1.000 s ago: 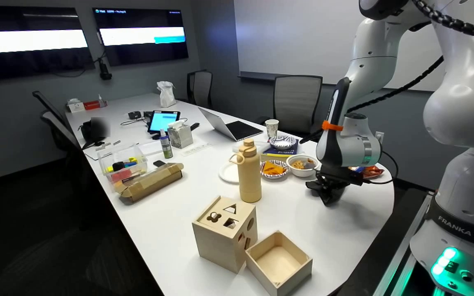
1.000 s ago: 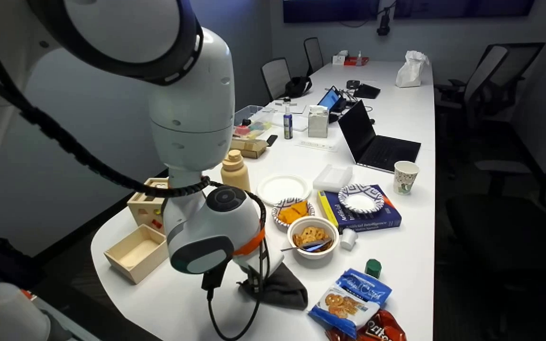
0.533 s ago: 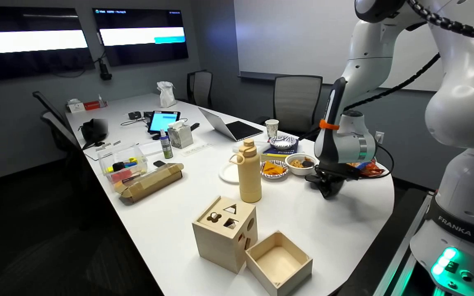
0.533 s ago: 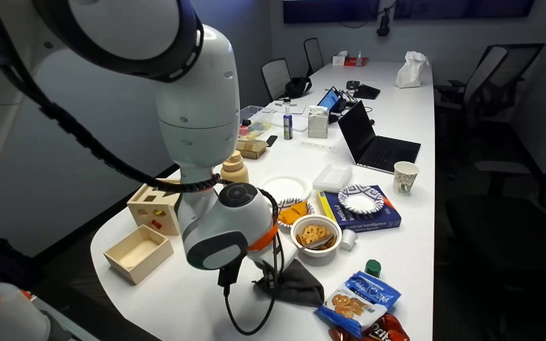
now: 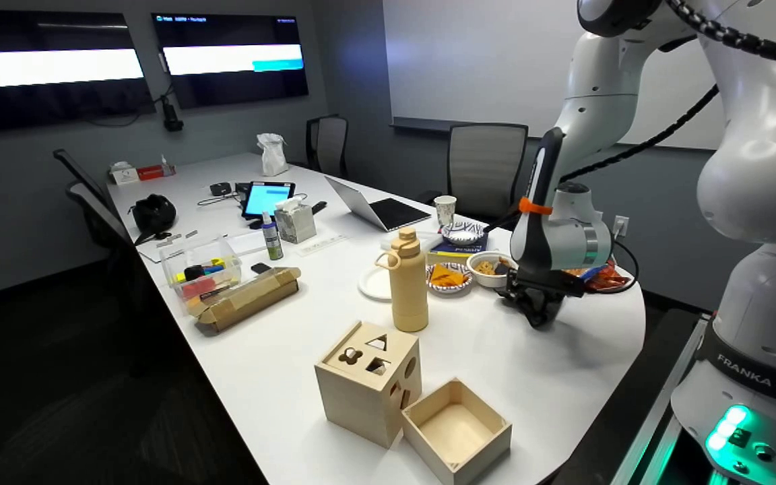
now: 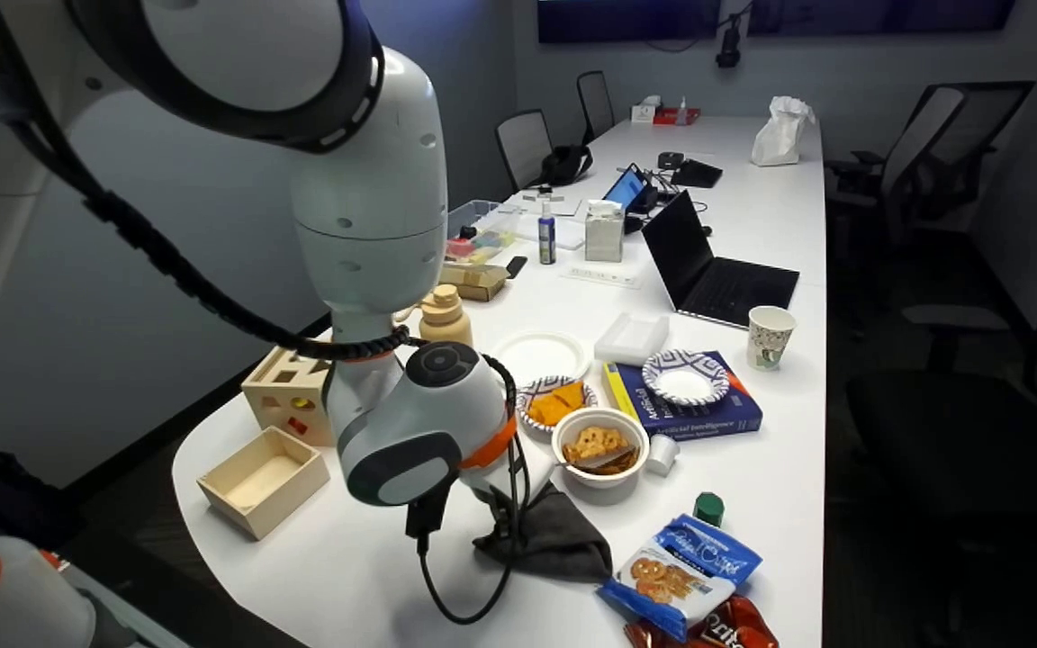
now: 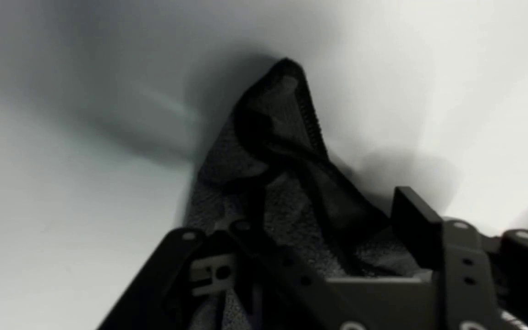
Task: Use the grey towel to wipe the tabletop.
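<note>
The grey towel (image 6: 563,540) lies bunched and folded, dark grey, on the white tabletop (image 5: 550,384). In an exterior view it sits beside the bag of crisps, partly behind my hand and its cable. The wrist view has the towel (image 7: 273,174) running up between and beneath the fingers of my gripper (image 7: 330,214). Those jaws stand well apart, and nothing is pinched between them. A fold of cloth reaches close to the right finger (image 7: 415,227); whether they touch I cannot tell. The hand is low over the table with the fingers down at the cloth.
A bowl of snacks (image 6: 601,472) with a utensil stands close to the hand. A blue snack bag (image 6: 680,576) and a red bag (image 6: 721,625) lie near the towel. A tan bottle (image 5: 409,296), wooden shape box (image 5: 368,384) and open wooden tray (image 5: 459,431) stand on the table too.
Towel and hand slid toward the snack bag and bowl, nudging both slightly. Over the last half second the hand backed off a little while the towel stayed nearly in place.
</note>
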Motion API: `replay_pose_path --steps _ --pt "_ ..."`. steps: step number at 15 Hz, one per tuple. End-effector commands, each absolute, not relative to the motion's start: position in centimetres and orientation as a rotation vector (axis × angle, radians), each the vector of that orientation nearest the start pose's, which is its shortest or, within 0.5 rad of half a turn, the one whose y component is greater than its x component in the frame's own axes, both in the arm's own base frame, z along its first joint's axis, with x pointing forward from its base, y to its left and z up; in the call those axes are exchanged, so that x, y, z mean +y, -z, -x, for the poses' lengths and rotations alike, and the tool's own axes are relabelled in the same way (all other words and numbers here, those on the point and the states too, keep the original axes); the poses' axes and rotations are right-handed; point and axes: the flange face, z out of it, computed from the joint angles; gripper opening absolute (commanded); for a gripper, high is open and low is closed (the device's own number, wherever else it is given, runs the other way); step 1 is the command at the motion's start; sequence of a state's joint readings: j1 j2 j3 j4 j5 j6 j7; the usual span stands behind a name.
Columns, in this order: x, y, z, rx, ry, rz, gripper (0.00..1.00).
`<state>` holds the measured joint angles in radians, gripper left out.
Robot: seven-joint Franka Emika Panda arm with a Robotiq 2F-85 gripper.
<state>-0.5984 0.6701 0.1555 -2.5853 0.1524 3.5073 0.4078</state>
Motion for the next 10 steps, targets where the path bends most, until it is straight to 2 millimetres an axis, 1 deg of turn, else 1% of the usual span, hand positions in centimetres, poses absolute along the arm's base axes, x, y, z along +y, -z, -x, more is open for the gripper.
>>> replay_pose_path --steps 1,2,6,7,8,10 --pt "-15.3 -7.7 -35.6 1.466 0.408 2.695 1.0" --pt "-14.4 -8.2 -35.2 1.456 0.402 2.707 1.0" --pt "-9.2 -11.5 -33.1 1.337 0.414 2.803 1.0" --pt "-8.7 -10.5 -36.7 1.314 0.41 2.821 1.0" --pt "-7.6 -11.4 -36.6 1.294 0.391 2.841 1.0" --pt "-5.7 -12.3 -37.1 1.253 0.342 2.872 1.0"
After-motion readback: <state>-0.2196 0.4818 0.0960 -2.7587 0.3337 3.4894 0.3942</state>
